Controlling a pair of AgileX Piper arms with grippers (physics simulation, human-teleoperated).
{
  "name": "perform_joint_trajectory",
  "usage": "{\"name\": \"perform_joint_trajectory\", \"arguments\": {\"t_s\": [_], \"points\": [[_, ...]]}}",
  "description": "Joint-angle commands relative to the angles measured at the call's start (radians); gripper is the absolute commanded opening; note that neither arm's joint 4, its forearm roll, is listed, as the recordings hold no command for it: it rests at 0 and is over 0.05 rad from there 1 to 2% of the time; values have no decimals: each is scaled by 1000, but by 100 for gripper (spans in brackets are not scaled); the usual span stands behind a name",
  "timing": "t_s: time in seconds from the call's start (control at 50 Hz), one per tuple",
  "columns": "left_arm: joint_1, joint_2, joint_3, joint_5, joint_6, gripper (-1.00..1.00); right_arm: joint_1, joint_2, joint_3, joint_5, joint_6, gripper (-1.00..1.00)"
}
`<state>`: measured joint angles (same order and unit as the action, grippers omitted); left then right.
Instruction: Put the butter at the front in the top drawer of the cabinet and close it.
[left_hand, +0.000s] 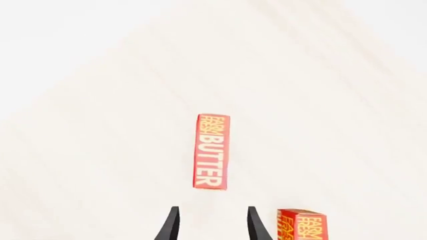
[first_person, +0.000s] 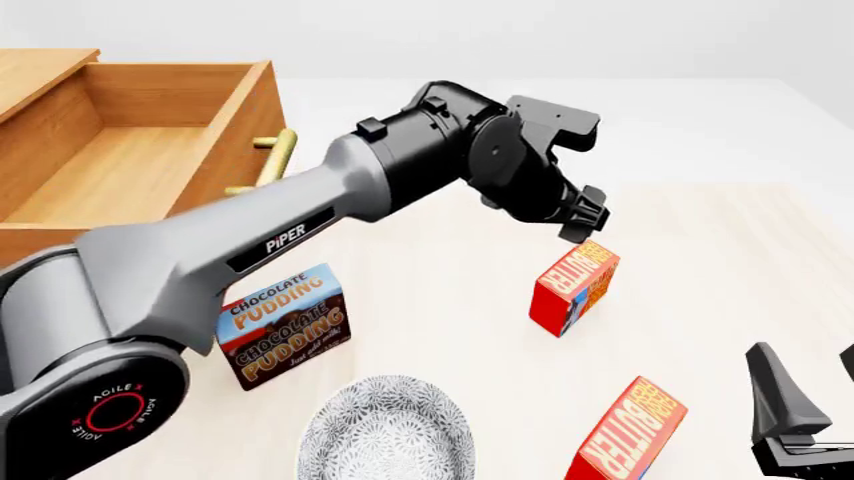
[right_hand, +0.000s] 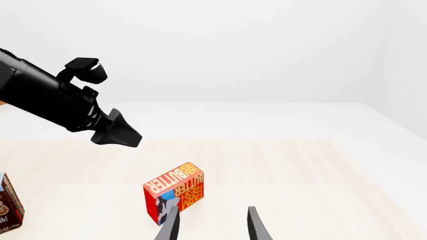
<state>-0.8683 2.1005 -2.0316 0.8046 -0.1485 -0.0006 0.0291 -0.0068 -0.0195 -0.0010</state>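
Hanging over the pale wooden table, the left gripper has its two black fingers spread apart, and there is nothing between them. Just below it sits the small red carton with big BUTTER letters. I think this is the butter the arm wants, because it lies straight ahead of the fingers in the left wrist view. A second red butter carton looks just the same and sits closer to the camera. It is near the right gripper, which is open too and holds nothing. The honey-brown wooden top drawer of the big wooden cabinet is pulled out, with its brass bar handle facing the table.

A few things could go wrong. The two cartons are twins, so the arm could grab the wrong one. If the fingers come down crooked, they could knock the butter over or push it away. A loose squeeze could let it slip on the way to the drawer. The long arm could also bump the brown-and-blue chocolate pudding box as it swings across. And if the butter lands on the drawer's edge, the drawer may not shut.
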Motion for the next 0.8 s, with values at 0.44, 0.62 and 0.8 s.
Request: {"name": "perform_joint_trajectory", "arguments": {"t_s": [0.44, 0.62, 0.8], "points": [[3, 56, 11, -48, -41, 100, 0, -11, 2, 9, 1, 100], [-11, 69, 39, -84, -62, 100, 0, -11, 2, 9, 1, 100], [-7, 79, 53, -103, -69, 100, 0, -11, 2, 9, 0, 100]]}}
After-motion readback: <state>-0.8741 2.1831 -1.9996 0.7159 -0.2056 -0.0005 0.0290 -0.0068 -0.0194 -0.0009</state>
